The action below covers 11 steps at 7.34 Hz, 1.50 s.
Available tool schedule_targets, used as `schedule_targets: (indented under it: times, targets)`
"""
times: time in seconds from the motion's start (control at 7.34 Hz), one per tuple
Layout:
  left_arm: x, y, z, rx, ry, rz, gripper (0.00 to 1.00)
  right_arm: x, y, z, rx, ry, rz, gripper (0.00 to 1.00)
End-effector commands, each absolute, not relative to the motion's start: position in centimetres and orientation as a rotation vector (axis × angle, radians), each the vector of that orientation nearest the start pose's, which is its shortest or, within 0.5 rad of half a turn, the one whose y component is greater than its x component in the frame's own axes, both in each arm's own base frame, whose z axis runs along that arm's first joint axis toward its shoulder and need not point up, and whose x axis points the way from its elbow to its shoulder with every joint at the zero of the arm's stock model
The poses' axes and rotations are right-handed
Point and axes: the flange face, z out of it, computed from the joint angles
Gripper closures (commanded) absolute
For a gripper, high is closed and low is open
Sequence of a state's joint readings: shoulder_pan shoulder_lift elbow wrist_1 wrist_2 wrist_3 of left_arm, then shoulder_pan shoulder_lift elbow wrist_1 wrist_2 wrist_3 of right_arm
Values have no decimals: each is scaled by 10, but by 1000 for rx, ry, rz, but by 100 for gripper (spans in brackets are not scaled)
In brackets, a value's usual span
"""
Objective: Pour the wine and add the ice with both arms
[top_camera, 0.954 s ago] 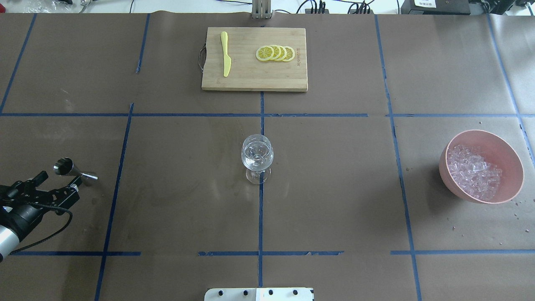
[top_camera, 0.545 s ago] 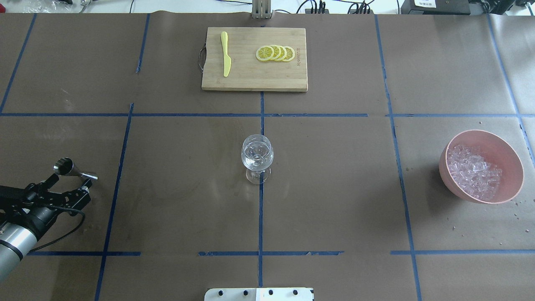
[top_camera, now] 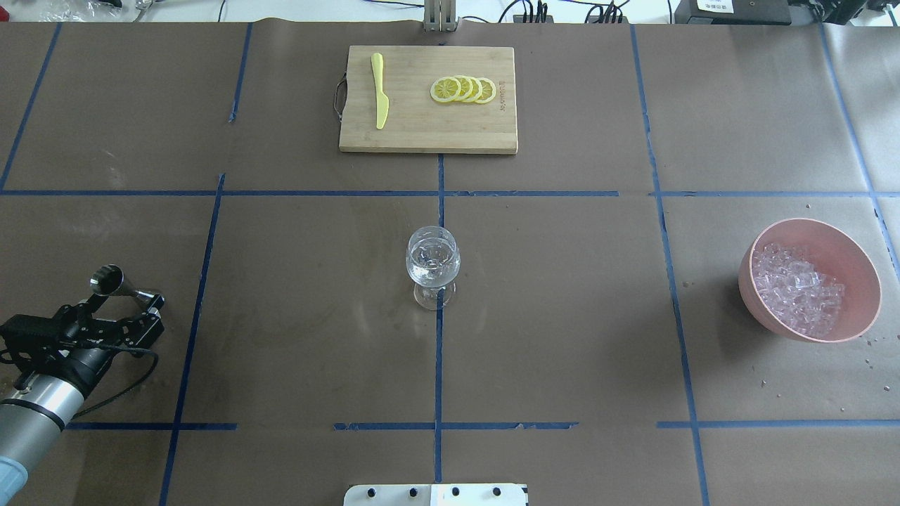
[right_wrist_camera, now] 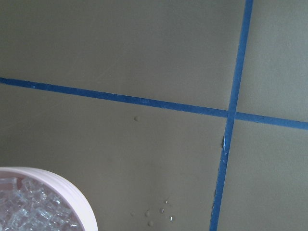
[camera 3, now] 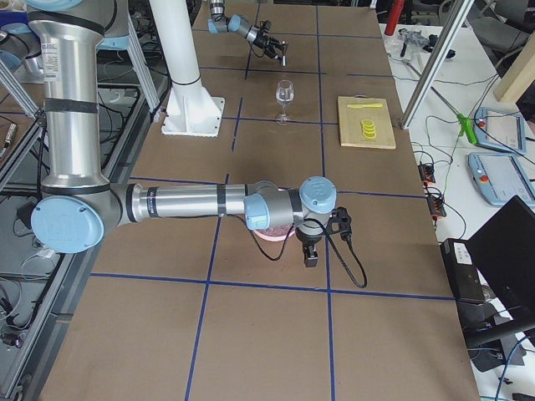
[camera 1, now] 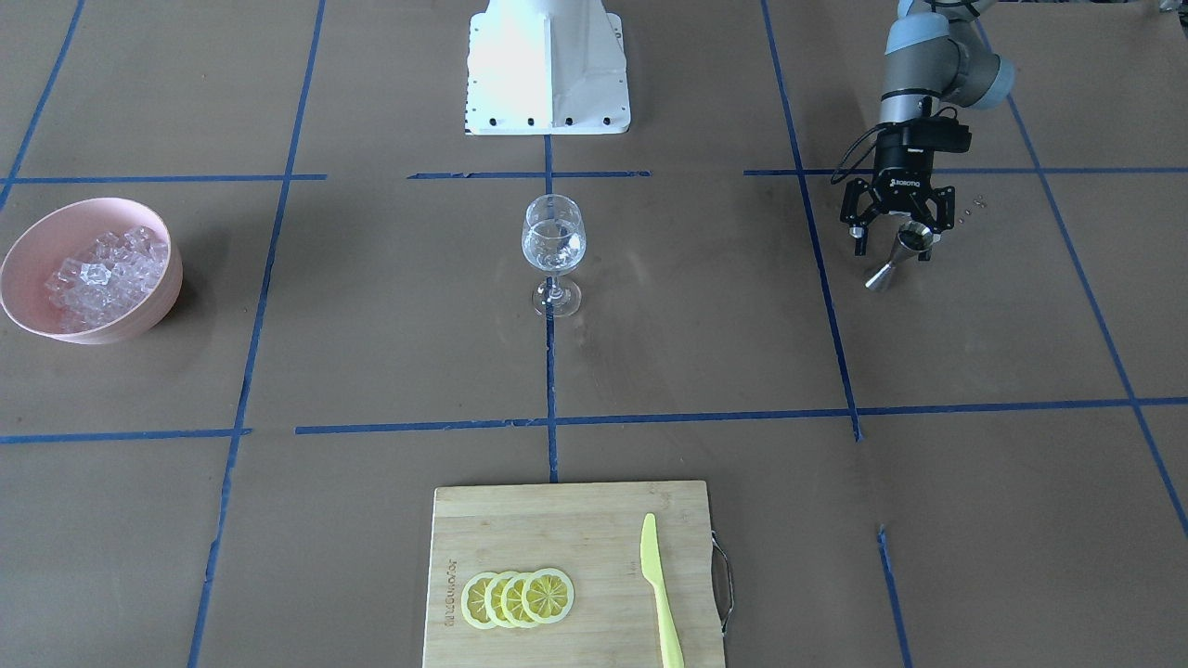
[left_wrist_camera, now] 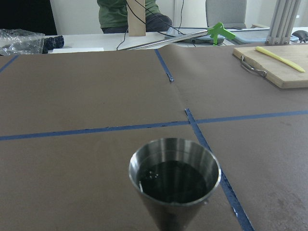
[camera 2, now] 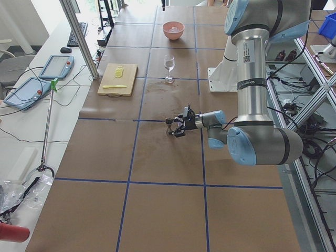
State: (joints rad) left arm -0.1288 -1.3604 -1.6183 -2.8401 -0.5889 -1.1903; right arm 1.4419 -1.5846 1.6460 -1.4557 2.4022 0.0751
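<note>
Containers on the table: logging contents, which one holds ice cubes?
The pink bowl, heaped with clear cubes; the stemmed glass and the metal jigger show none.

Stemmed glass [top_camera: 433, 263] at the centre of the desk [top_camera: 562, 337], wine [top_camera: 432, 273] in it, cutting board [top_camera: 427, 135] beyond, knife [top_camera: 380, 91] left and lemon slices [top_camera: 464, 89] right on it, bowl [top_camera: 847, 242] holding ice [top_camera: 798, 288] far right, jigger [top_camera: 118, 282] far left at the left tool [top_camera: 125, 301].

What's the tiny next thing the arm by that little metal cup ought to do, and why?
Probably shut the fingers of the left gripper on the metal jigger: they stand open on either side of it while it rests on the table, so it cannot yet be carried to the stemmed glass.
</note>
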Motion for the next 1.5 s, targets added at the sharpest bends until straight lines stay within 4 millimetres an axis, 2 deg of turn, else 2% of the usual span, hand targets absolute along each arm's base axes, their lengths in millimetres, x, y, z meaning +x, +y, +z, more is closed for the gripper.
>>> schedule_targets:
  times: [0.0,0.27,0.54,1.36]
  targets:
    - [372,-270,582,1144,725,-367,7,-4,-499,613,81,-841,-124,0]
    - [367,-270,583,1148,757,-391,12,-4,-499,612,85,-843,-126,0]
    - [366,-271,581,1176,744,-414,28,-4,-499,612,85,-841,-126,0]
    - [367,-271,584,1176,738,-408,45,-4,-500,615,79,-841,-122,0]
